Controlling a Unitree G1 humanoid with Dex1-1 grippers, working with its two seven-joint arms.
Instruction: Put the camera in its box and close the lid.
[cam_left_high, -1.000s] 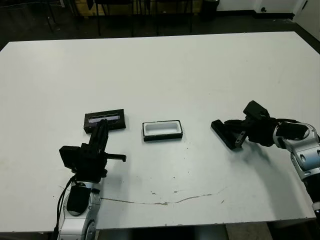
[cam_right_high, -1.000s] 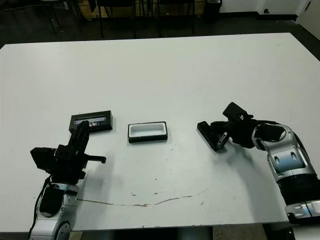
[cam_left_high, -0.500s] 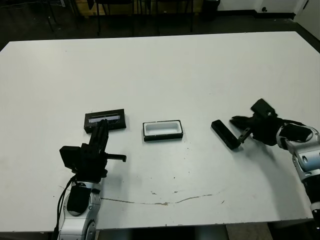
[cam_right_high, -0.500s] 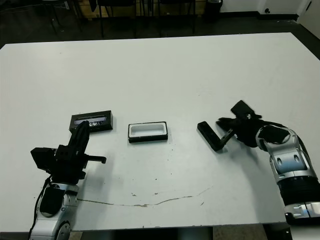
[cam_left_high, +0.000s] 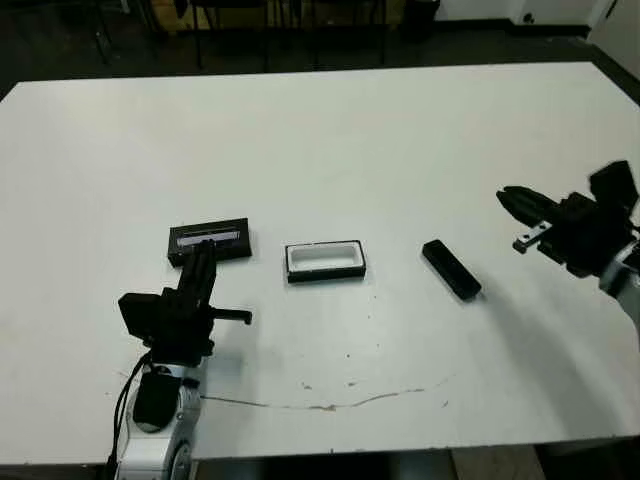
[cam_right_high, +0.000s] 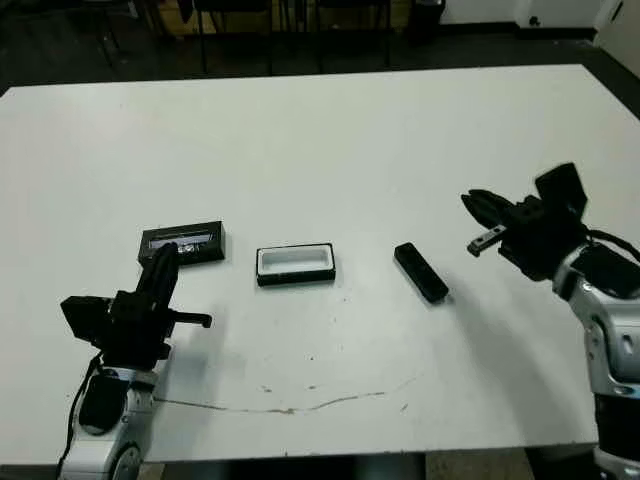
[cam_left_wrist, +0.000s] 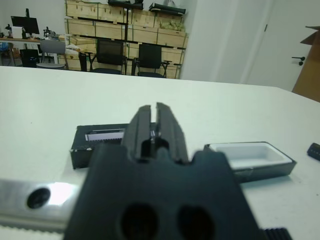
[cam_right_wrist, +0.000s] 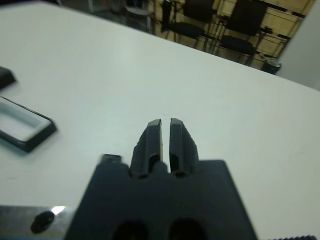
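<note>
Our right hand hangs above the tabletop, fingers together and empty, as with our left hand. The camera lies between the right hand and the box.

- Camera clipped by the right edge in the left wrist view.
- Lid partly hidden behind the left gripper.
- Box cut at the right wrist view's left edge.
</note>
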